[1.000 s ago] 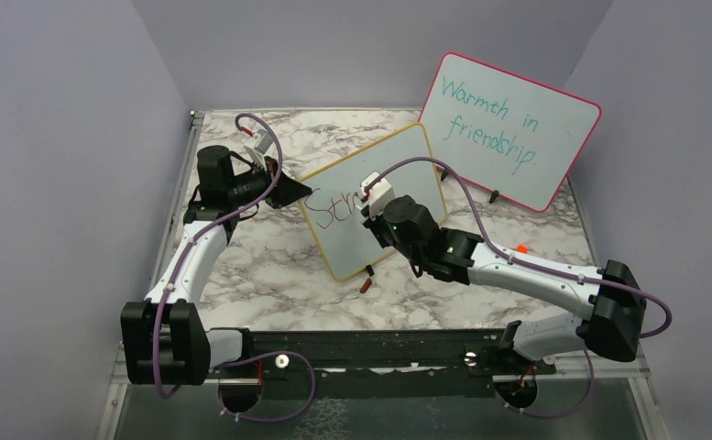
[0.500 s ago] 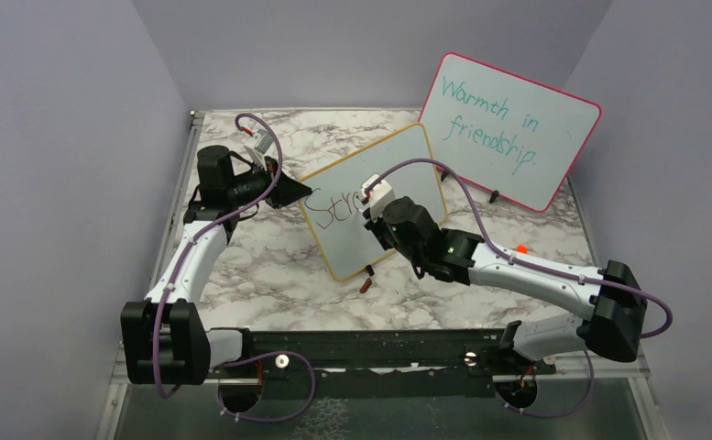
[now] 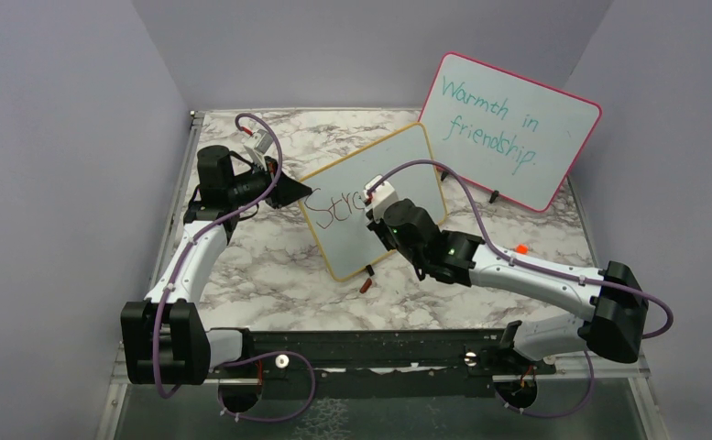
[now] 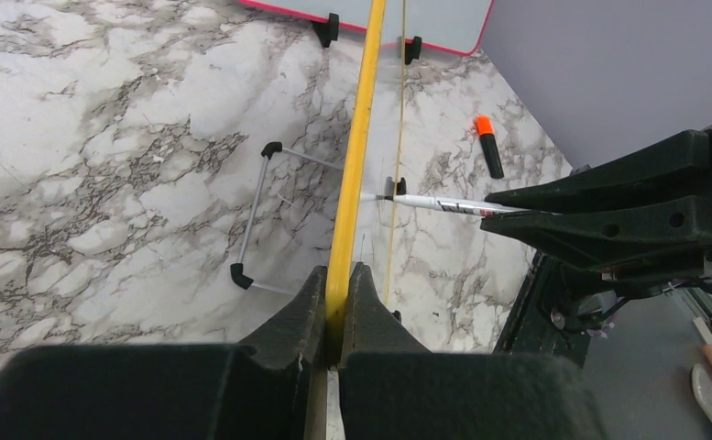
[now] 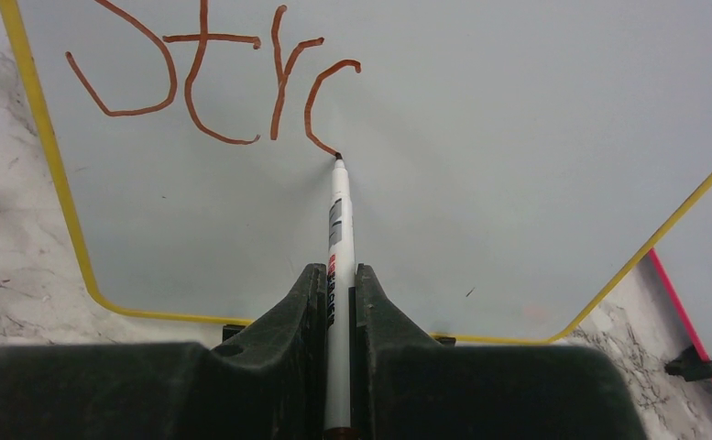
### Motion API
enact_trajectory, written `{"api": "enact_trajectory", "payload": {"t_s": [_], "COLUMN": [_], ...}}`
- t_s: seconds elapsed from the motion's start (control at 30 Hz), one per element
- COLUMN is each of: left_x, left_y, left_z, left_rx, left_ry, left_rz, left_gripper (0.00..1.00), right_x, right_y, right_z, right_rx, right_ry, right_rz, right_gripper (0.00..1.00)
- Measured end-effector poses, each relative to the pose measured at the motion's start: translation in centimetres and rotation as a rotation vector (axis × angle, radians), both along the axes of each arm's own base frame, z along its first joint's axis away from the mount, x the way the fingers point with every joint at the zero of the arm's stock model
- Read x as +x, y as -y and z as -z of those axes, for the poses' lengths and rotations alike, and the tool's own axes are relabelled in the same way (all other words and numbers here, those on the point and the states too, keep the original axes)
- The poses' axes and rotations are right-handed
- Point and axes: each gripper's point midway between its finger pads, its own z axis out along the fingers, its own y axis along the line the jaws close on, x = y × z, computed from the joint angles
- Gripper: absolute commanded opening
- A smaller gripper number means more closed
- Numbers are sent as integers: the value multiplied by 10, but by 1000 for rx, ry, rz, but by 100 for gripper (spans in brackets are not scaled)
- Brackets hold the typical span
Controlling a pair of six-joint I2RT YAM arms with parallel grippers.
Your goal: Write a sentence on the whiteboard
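Whiteboard: the whiteboard [image 3: 345, 243] is standing propped near the middle of the table [image 3: 269, 266]. In the top view its long axis is running from near-left to far-right, and its written face is leaning back toward the right arm.
Sentence: the sentence [image 5: 213, 38] is showing only "Str" and one open curve, in red-brown, at the board's upper left.
Marker: the marker [image 5: 338, 229] is pointing straight at the face, its tip touching the lower end of the last curve.
Right claw: the right claw [image 5: 338, 275] is pressing together on the marker's barrel.
Left claw: the left claw [image 4: 336, 275] is pinching the yellow frame at the board's left edge.
Left wrist view alone: it is showing the board edge-on, the wire stand [image 4: 251, 211] behind it, and an orange-capped pen [image 4: 489, 147] lying beyond.
Right wrist view alone: it is showing the strokes and the tip's contact up close.
Top view alone: it is showing the teal words on the pink-framed board [image 3: 508, 128] standing behind to the right.
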Motion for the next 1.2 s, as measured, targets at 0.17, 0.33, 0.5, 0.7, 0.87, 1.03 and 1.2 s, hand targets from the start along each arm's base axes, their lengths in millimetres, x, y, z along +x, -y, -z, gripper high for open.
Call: {"api": "enact_trajectory", "payload": {"t_s": [0.17,0.33,0.5,0.7,0.87,1.03,1.2], "left_x": [0,0,0,0,0,0,0], "left_y": [0,0,0,0,0,0,0], "left_z": [0,0,0,0,0,0,1], "left_rx": [0,0,0,0,0,0,0], "left_ry": [-1,0,0,0,0,0,-3], "left_rz": [0,0,0,0,0,0,0], "left_gripper": [0,0,0,0,0,0,0], "right_x": [1,2,6,10,12,14,17], "right_y": [2,1,3,4,3,2,0], "right_z": [0,-1,-5,-9,-12,-14,-17], "right_rx": [-1,3,7,20,26,28,28], "right_ry": [7,12,30,44,56,66,74], "right_rz": [12,14,29,43,43,43,45], "right_gripper": [1,1,1,1,1,1,1]}}
